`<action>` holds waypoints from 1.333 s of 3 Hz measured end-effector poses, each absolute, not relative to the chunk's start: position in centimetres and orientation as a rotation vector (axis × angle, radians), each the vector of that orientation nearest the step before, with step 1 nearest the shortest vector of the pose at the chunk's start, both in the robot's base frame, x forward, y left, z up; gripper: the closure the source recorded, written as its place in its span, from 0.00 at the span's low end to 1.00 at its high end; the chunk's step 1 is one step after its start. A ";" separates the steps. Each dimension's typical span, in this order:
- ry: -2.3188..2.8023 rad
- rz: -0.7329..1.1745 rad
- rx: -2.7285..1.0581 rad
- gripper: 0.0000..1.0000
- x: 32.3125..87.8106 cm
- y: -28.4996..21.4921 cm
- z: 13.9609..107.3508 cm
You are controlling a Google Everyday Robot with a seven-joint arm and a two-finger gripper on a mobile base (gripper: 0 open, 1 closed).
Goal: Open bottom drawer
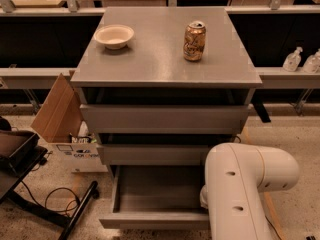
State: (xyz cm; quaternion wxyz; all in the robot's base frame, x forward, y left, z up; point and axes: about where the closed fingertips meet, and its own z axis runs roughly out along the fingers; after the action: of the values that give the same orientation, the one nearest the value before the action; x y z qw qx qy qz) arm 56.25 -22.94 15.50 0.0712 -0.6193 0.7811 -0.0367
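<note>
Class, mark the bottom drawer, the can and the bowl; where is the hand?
bottom drawer (155,188): camera view, bare tray floor.
can (194,43): camera view, label side.
bowl (114,35): camera view, inner hollow.
hand: not visible, only the arm (240,189).

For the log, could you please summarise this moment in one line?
bottom drawer: open | gripper: out of view | arm: right of drawer

The arm (250,189) was a rounded cream-white shell (small dark holes dotted it). Its tool was out of sight.
</note>
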 end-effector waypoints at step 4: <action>2.545 0.019 -1.787 0.98 50.1 -23.8 13.7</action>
State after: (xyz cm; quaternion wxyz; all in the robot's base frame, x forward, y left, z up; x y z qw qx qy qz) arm 50.09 -23.76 13.74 0.0160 -0.5747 0.8182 0.0062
